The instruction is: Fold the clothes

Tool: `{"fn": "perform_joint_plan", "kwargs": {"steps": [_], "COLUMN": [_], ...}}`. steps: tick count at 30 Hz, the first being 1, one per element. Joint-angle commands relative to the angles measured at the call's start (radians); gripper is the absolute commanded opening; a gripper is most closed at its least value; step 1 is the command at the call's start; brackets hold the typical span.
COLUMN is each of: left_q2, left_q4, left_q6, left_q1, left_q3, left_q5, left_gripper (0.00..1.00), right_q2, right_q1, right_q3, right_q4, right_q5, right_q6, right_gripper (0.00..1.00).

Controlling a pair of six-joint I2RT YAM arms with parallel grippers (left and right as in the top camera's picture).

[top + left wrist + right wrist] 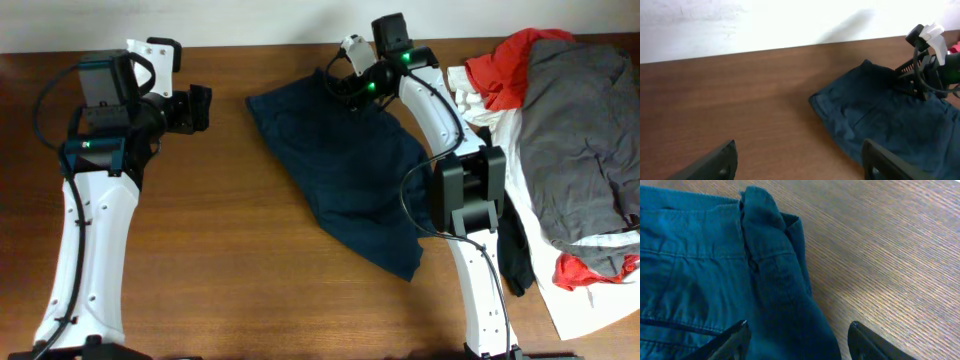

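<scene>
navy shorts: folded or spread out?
Spread out, not folded. The navy shorts lie open across the table; only the edge by the right gripper is rolled over.

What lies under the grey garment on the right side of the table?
Red cloth and white cloth stick out beneath the grey garment; the rest underneath is covered.

Brown wood-grain desk, flat top, fills most of the overhead view; fine straight grain lines show close up in the right wrist view. Plain white wall runs along the desk's far edge, touching it; faint scuffs on it in the left wrist view.
</scene>
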Motion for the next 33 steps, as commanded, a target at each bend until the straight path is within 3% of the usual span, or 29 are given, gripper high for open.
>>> {"fn": "perform_joint_plan", "kwargs": {"steps": [1, 4, 5, 6, 7, 12, 19, 23, 29, 30, 31, 33], "left_q2": [0.007, 0.007, 0.007, 0.007, 0.007, 0.007, 0.003, -0.016, -0.063, -0.068, -0.069, -0.069], "left_q4": [0.003, 0.003, 0.003, 0.004, 0.004, 0.016, 0.037, 0.037, 0.036, 0.034, 0.033, 0.029], "left_q6": [-0.002, -0.001, -0.001, -0.001, -0.002, -0.002, -0.002, -0.003, -0.038, -0.041, -0.041, -0.041], "left_q1": [0.002, 0.002, 0.002, 0.002, 0.002, 0.002, 0.009, 0.055, 0.148, 0.165, 0.176, 0.189], "left_q3": [0.023, 0.023, 0.023, 0.023, 0.023, 0.023, 0.025, 0.04, 0.053, 0.053, 0.053, 0.053], "left_q5": [-0.028, -0.032, -0.032, -0.032, -0.032, -0.032, -0.031, -0.031, -0.027, -0.025, -0.023, -0.023], "left_gripper": [0.79, 0.79, 0.79, 0.79, 0.79, 0.79, 0.79, 0.79, 0.79, 0.79, 0.79, 0.79], "right_q2": [0.003, 0.003, 0.002, 0.0, -0.002, -0.038, -0.108, -0.108, -0.108, -0.108, -0.108, -0.108], "right_q1": [0.006, 0.006, 0.006, 0.006, 0.006, 0.01, 0.08, 0.184, 0.368, 0.405, 0.43, 0.462], "right_q3": [-0.021, -0.021, -0.018, -0.011, -0.005, 0.06, 0.367, 0.482, 0.48, 0.48, 0.48, 0.48], "right_q4": [0.032, 0.047, 0.05, 0.05, 0.049, -0.008, -0.318, -0.494, -0.642, -0.676, -0.707, -0.764], "right_q5": [-0.032, -0.032, -0.032, -0.032, -0.032, -0.104, -0.106, -0.106, -0.102, -0.101, -0.097, -0.083], "right_q6": [-0.006, 0.002, 0.01, 0.013, 0.027, 0.043, 0.049, 0.092, 0.111, 0.11, 0.11, 0.109], "right_gripper": [0.61, 0.35, 0.17, 0.06, 0.04, 0.04, 0.04, 0.04, 0.04, 0.11, 0.27, 0.49]}}
